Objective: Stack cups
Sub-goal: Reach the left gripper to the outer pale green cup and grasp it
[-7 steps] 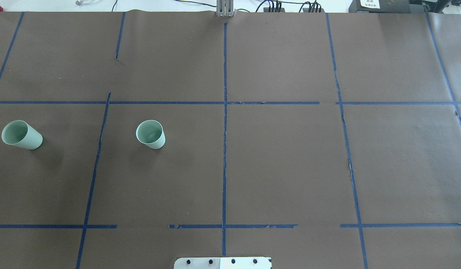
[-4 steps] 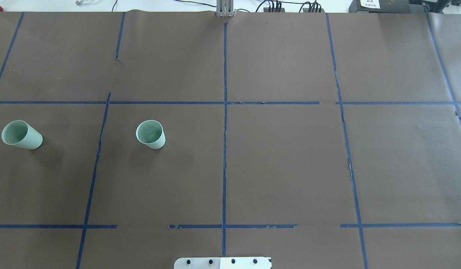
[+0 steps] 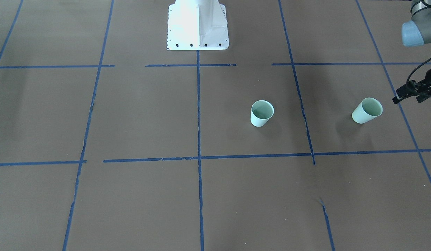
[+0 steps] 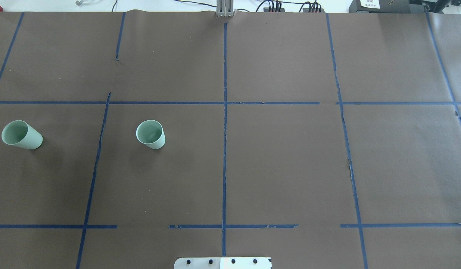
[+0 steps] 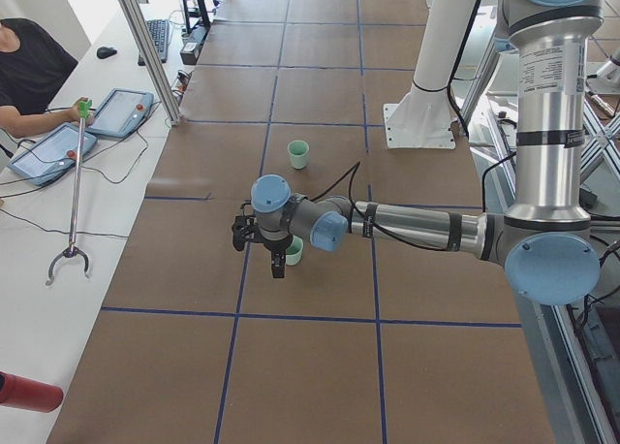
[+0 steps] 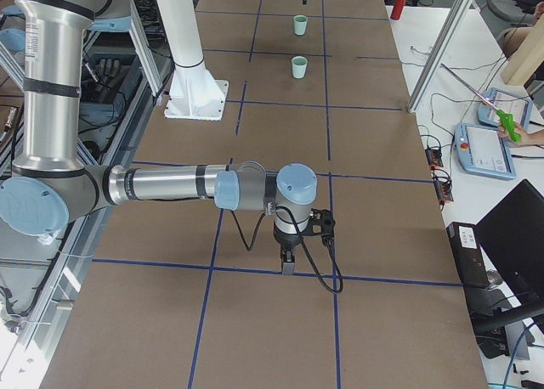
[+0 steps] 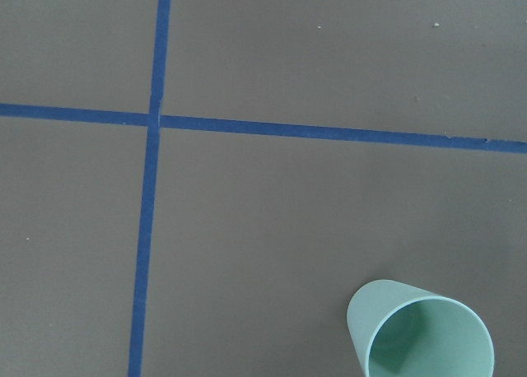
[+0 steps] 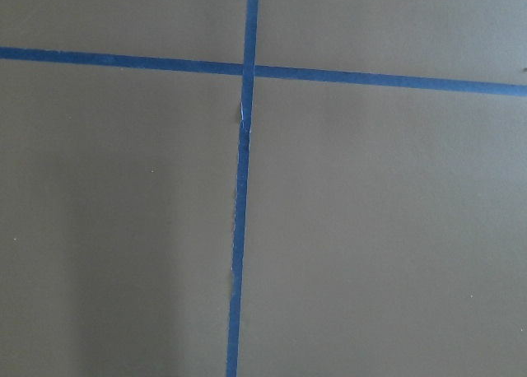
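Two pale mint-green cups stand upright and apart on the brown table. One cup (image 4: 150, 134) (image 3: 261, 113) is left of centre. The other cup (image 4: 22, 135) (image 3: 366, 110) is near the table's left end. It also shows in the left wrist view (image 7: 420, 332) at the bottom right. My left gripper (image 5: 276, 268) (image 3: 398, 99) hangs above the table just beyond this outer cup, and I cannot tell if it is open or shut. My right gripper (image 6: 287, 266) points down over the table's right half, far from both cups. It shows only in the exterior right view, so I cannot tell its state.
The white robot base plate (image 3: 198, 35) sits at the middle of the near edge. Blue tape lines (image 4: 224, 149) grid the brown cover. A person with tablets (image 5: 58, 143) and a grabber stick sits at the side table past the far edge.
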